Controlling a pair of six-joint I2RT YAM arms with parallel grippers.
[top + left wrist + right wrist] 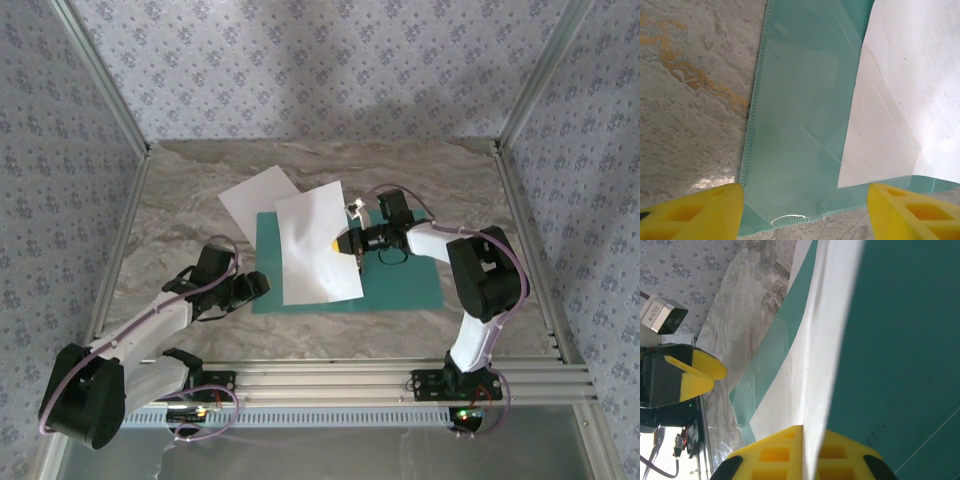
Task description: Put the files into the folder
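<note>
The teal folder [400,280] lies flat in the middle of the table. One white file [315,245] slants across the folder's left part, its right edge lifted and pinched by my right gripper [350,243]. In the right wrist view the yellow jaws [812,455] are shut on that sheet [825,365] above the folder [900,340]. A second file [255,197] lies flat behind, partly under the first. My left gripper [255,285] hovers open at the folder's near-left corner [795,125]. Its fingers [695,215] straddle the corner, and the sheet's corner [875,145] shows through a translucent teal layer.
Metal frame posts [520,200] and patterned walls close in the marble table [180,200] on three sides. An aluminium rail [330,380] carries both arm bases at the near edge. Bare table lies left of the folder and behind the sheets.
</note>
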